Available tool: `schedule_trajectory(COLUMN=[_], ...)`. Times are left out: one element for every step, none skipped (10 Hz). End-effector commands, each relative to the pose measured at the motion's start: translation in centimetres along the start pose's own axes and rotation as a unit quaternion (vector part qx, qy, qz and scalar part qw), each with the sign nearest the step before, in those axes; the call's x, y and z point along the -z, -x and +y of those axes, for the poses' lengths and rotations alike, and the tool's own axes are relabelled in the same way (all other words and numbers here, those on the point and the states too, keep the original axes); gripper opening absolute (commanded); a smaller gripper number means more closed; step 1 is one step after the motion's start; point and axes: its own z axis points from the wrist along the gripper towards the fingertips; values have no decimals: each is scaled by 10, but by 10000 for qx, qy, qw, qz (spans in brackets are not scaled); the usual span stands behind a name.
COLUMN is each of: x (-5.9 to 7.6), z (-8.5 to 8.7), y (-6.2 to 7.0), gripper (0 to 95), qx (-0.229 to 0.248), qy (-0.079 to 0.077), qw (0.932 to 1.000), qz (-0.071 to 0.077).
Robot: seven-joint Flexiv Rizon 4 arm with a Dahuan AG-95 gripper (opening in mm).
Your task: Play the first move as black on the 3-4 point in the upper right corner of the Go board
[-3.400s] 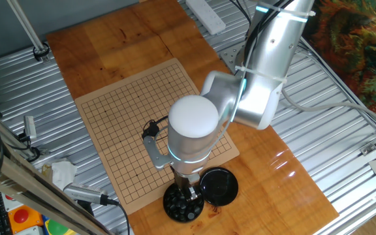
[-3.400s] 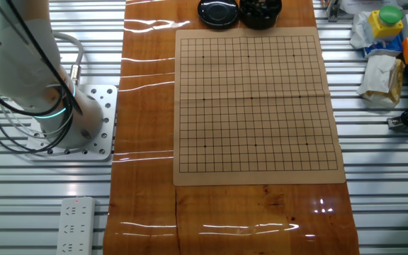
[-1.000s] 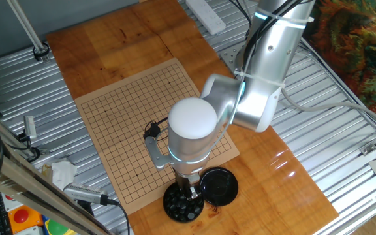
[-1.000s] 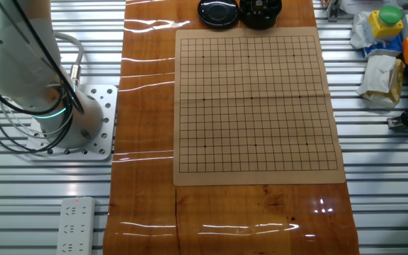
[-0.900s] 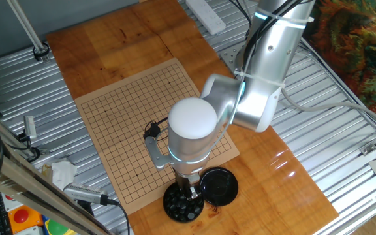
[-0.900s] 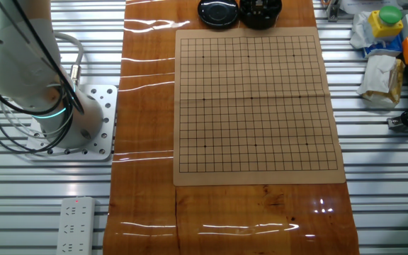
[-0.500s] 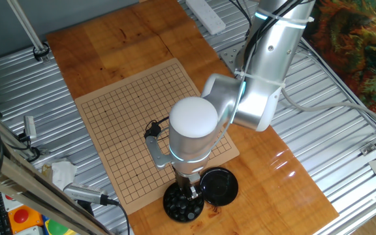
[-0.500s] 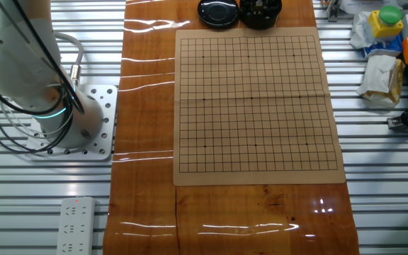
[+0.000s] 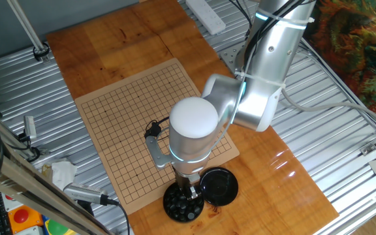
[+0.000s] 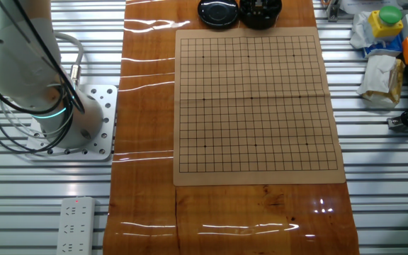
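Observation:
The tan board (image 9: 142, 124) with its black grid lies on the wooden tabletop, and no stone shows on it in either view (image 10: 257, 106). At the board's near edge stands a round black bowl (image 9: 183, 204) holding several glossy black stones (image 9: 178, 209). My gripper (image 9: 190, 192) points straight down into this bowl, under the arm's white wrist (image 9: 192, 129). The wrist hides most of the fingers, so their spacing and any stone between them cannot be made out. In the other fixed view the bowl (image 10: 261, 13) sits at the top edge, with only a hint of the gripper in it.
The round black lid (image 9: 219, 186) lies right beside the bowl (image 10: 218, 12). A white power strip (image 9: 205, 14) and the arm's base (image 10: 62, 113) are off the board's far side. Crumpled paper, cables and coloured items (image 10: 392, 42) crowd the metal bench beside the board.
The arm's upper links shifted slightly since the oldest frames. Over the last second nothing visibly moved; the gripper stays in the bowl.

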Motion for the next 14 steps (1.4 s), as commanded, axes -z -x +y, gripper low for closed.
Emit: schedule_trajectory(x=[0,0,0,0,0,1,1,1,1,1,1,1,0,0], z=[0,0,0,0,0,0,0,0,0,0,0,0,0,0], y=[0,0,0,0,0,0,0,0,0,0,0,0,0,0], gripper=[0,0,0,0,0,0,0,0,0,190,380,380,380,380], qx=[5,1,2,3,2,-13,-20,-27,-10,23,41,49,49,56], qy=[3,1,3,3,6,6,0,-10,-42,-60,-64,-61,-58,-58], qw=[10000,10000,10000,10000,10000,10000,10000,10000,10000,10000,10000,9999,9999,9999], qz=[-2,-4,-6,-8,-7,-6,-4,-6,-12,-34,-42,-72,-92,-97])
